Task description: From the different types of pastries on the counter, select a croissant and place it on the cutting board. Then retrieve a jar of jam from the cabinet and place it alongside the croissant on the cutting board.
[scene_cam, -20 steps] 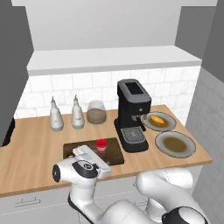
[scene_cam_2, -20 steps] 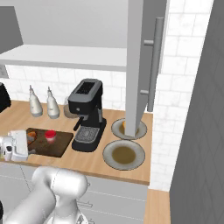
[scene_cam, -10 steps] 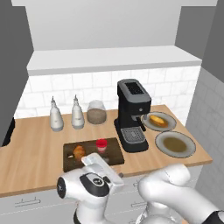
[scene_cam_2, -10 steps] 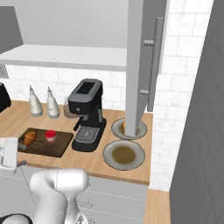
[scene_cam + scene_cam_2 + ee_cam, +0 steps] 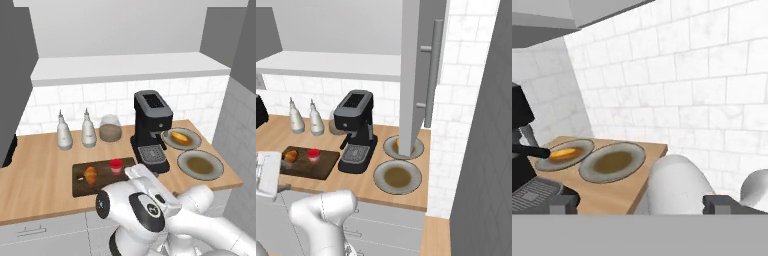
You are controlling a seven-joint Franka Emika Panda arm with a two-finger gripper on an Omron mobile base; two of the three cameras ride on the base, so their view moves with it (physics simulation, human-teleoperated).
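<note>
croissant (image 5: 290, 156) and jam jar (image 5: 313, 155) on cutting board (image 5: 324, 167)

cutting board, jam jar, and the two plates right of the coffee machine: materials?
Cutting board: looks like dark brown wood, matt. Jam jar: red lid, paler body, too small to tell glass from plastic. Plates: grey rims with a dull sheen, possibly glazed ceramic or metal; the look leaves it open.
</note>
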